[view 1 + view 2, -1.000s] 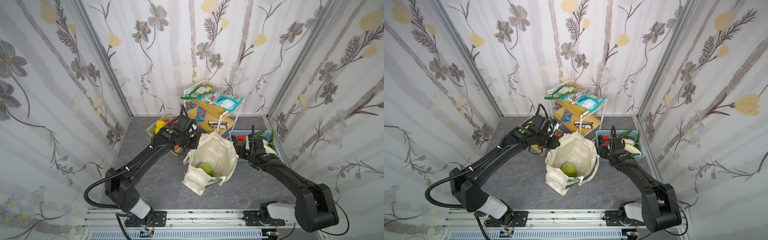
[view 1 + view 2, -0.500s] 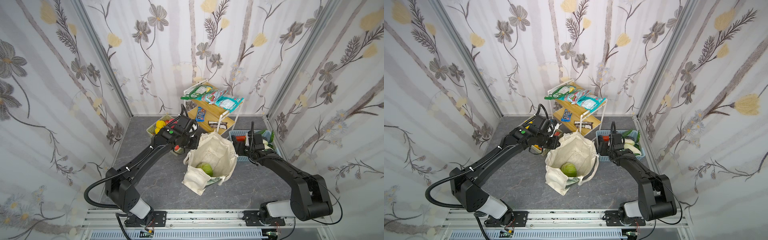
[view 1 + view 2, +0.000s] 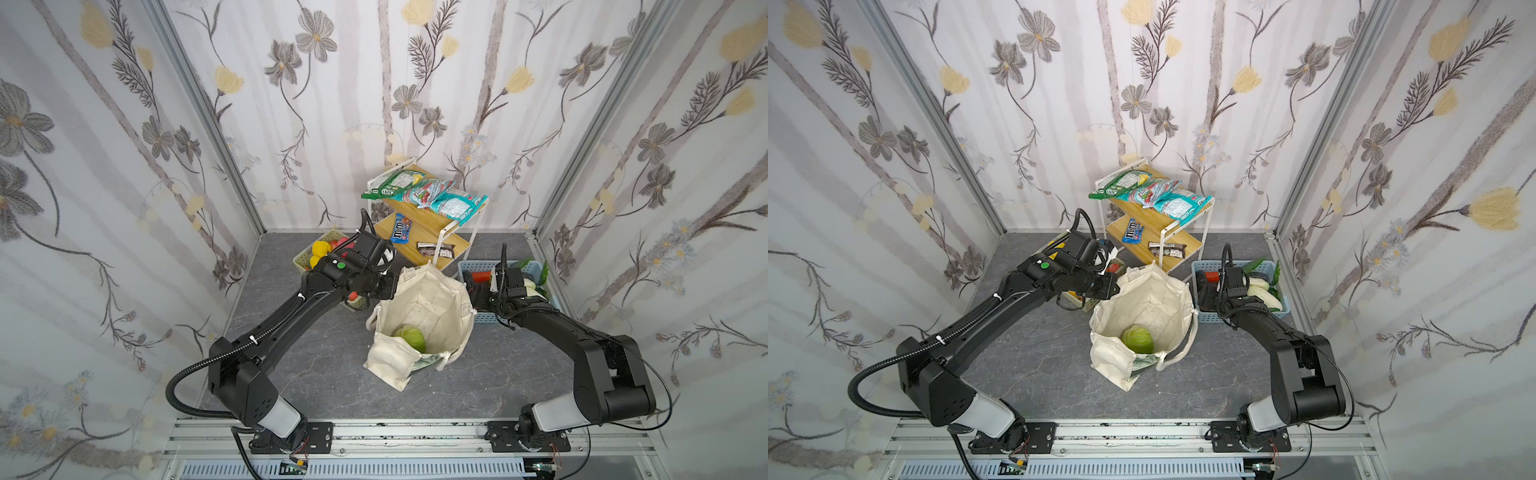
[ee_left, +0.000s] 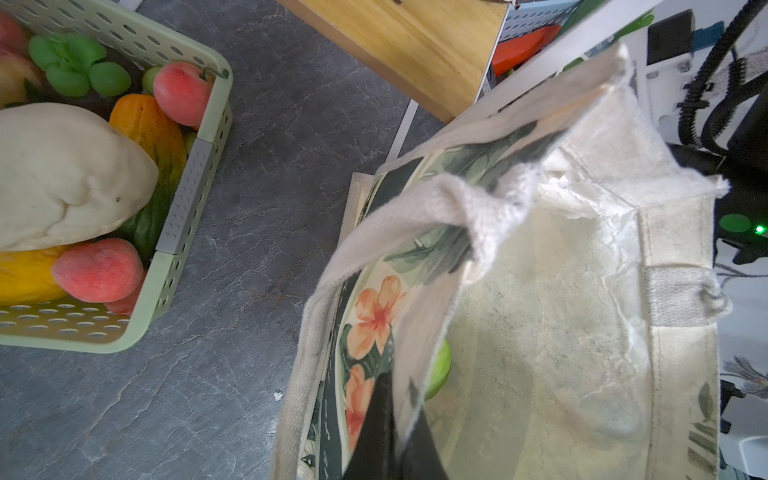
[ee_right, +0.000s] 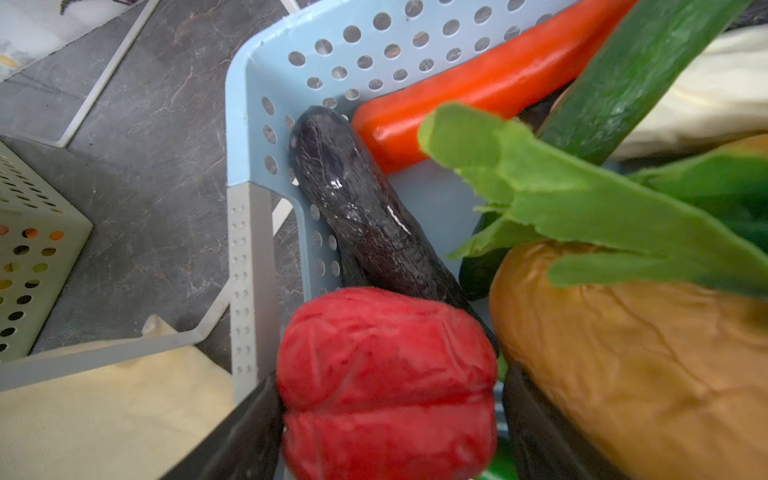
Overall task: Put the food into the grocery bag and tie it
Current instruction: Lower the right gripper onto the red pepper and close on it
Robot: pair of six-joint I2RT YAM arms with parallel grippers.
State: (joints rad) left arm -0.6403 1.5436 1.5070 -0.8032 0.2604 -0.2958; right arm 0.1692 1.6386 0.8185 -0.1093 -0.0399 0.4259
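The cream grocery bag point(image 3: 424, 307) point(image 3: 1150, 299) stands open mid-floor, with a green cabbage point(image 3: 410, 337) point(image 3: 1137, 337) on its bottom. My left gripper point(image 3: 388, 286) point(image 4: 395, 415) is shut on the bag's rim point(image 4: 415, 332) and holds that side up. My right gripper point(image 3: 473, 291) point(image 5: 386, 415) is down in the blue basket point(image 5: 249, 124). It is open, its dark fingers point(image 5: 245, 428) either side of a red pepper point(image 5: 386, 374); one touches it, while the other stands a sliver off. A purple eggplant point(image 5: 361, 208), a long red pepper point(image 5: 478, 91) and green leaves point(image 5: 561, 199) lie beside it.
A pale green basket point(image 3: 301, 259) point(image 4: 183, 199) of peaches and other toy fruit sits left of the bag, partly under my left arm. A white-framed wooden shelf point(image 3: 424, 232) with snack packets and candy bars stands behind the bag. Walls close in on three sides.
My right gripper has pushed further into the blue basket and its jaws have narrowed round the red pepper. The left gripper and the bag have not moved.
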